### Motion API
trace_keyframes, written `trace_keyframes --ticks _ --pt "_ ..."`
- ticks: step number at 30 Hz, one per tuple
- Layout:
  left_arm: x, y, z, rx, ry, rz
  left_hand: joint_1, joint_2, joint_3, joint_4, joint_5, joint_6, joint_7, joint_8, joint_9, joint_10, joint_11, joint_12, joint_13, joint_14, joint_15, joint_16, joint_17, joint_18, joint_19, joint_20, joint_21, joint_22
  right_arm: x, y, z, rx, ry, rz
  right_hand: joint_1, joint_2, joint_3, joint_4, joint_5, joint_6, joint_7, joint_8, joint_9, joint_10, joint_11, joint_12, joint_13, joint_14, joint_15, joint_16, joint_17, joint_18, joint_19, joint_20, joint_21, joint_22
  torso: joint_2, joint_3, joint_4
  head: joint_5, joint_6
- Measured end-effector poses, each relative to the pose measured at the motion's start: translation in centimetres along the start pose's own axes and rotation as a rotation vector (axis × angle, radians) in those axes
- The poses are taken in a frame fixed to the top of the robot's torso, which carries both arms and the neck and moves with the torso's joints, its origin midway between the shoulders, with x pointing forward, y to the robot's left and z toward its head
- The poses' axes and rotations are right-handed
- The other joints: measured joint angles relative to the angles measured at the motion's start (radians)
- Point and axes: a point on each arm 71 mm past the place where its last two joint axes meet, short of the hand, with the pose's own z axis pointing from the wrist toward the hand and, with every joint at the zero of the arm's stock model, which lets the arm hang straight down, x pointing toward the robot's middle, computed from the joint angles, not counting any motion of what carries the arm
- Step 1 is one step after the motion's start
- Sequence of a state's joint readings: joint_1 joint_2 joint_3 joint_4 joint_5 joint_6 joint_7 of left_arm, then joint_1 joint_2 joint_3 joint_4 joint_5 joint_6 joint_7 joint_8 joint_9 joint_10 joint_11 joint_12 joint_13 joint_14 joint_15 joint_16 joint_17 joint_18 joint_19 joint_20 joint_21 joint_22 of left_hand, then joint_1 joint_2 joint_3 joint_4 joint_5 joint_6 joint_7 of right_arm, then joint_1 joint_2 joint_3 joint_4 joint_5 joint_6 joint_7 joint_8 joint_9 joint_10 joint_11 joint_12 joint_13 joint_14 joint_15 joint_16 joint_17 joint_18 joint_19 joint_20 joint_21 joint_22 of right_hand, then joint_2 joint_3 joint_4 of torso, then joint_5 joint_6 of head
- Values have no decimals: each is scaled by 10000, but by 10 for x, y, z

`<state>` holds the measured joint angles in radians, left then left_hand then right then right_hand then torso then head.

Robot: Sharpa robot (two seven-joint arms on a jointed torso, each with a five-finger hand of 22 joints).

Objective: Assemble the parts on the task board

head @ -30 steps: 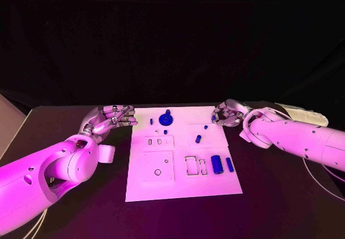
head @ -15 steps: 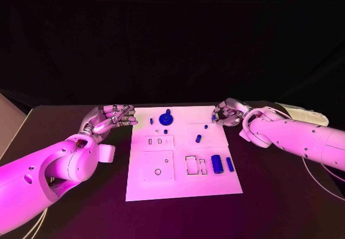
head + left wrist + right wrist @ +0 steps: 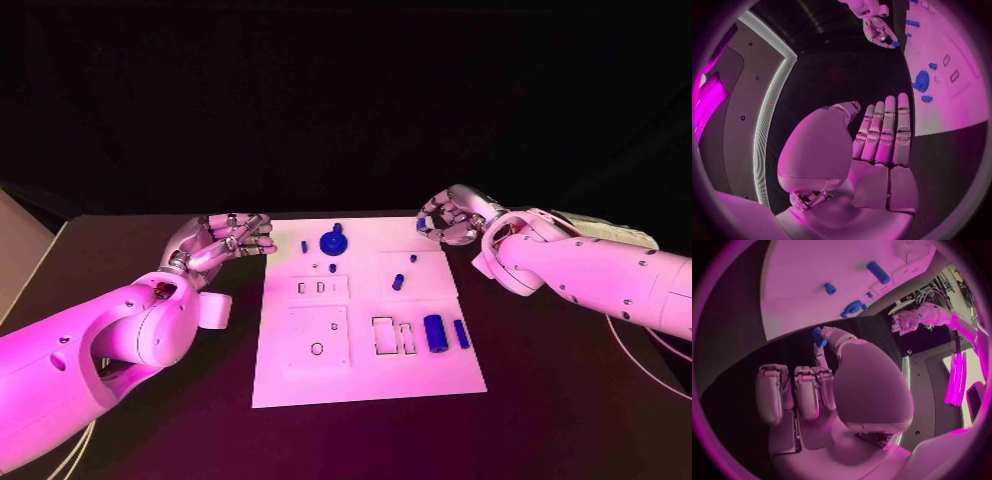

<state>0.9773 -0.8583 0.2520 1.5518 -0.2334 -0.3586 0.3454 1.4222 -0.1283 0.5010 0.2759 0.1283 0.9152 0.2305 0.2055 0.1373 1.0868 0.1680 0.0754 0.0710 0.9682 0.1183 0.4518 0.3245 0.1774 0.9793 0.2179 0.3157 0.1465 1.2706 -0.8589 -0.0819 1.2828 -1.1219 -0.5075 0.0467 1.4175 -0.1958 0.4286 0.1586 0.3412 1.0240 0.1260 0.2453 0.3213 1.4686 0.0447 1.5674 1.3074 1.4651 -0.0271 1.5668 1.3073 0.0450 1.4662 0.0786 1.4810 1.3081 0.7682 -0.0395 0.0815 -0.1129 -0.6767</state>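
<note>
The white task board point(image 3: 368, 330) lies in the middle of the head picture on the black table point(image 3: 577, 400), with blue parts on it: a round one point(image 3: 333, 241) near the top and two long ones point(image 3: 436, 331) at the lower right. The right hand point(image 3: 450, 217) sits at the board's upper right corner and pinches a small blue part point(image 3: 819, 336) between thumb and finger. The left hand point(image 3: 228, 238) is just left of the board with its fingers side by side, holding nothing

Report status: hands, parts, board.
Left hand open, off board. Right hand pinching small blue part beyond far corner. Nothing blocking.
</note>
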Motion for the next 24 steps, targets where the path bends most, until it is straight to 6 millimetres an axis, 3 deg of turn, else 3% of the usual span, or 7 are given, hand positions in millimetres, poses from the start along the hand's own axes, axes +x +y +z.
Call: trace_keyframes --ticks 4,11,21,24 --pt "-1 1 1 -17 -25 3 0 0 0 0 0 0 0 0 0 0 0 0 0 0 0 0 0 0 0 0 0 0 2 29 -1 -413 -82 243 1 1 55 -56 0 -1 -1 -5 0 0 0 0 0 0 0 0 0 0 0 0 0 -1 -39 -24 -40 57 16" --pt "1 2 2 -51 -13 -25 0 0 0 0 0 0 0 0 0 0 0 0 0 0 0 0 7 0 0 0 0 -1 31 85 -5 -995 314 687 1 0 86 -83 -2 -4 -4 29 0 0 1 0 0 0 1 0 1 1 0 1 0 -1 -114 -69 -74 237 -17" --pt "6 3 4 -112 48 -88 0 0 0 0 0 0 0 0 0 0 0 0 0 0 0 39 7 0 0 0 0 -2 82 129 -17 -935 1138 772 0 -3 151 -97 60 -20 -20 30 0 0 1 0 0 0 1 0 8 1 -1 1 0 -3 -208 -138 -68 402 -120" --pt "6 4 4 -136 57 -96 0 0 0 0 0 0 0 0 0 0 0 0 0 1 0 38 7 0 0 0 0 0 93 135 -20 -880 1285 612 0 -3 178 -124 62 -23 -23 30 0 -1 1 0 0 0 1 0 7 1 -1 2 0 -3 -207 -138 -68 467 -127"
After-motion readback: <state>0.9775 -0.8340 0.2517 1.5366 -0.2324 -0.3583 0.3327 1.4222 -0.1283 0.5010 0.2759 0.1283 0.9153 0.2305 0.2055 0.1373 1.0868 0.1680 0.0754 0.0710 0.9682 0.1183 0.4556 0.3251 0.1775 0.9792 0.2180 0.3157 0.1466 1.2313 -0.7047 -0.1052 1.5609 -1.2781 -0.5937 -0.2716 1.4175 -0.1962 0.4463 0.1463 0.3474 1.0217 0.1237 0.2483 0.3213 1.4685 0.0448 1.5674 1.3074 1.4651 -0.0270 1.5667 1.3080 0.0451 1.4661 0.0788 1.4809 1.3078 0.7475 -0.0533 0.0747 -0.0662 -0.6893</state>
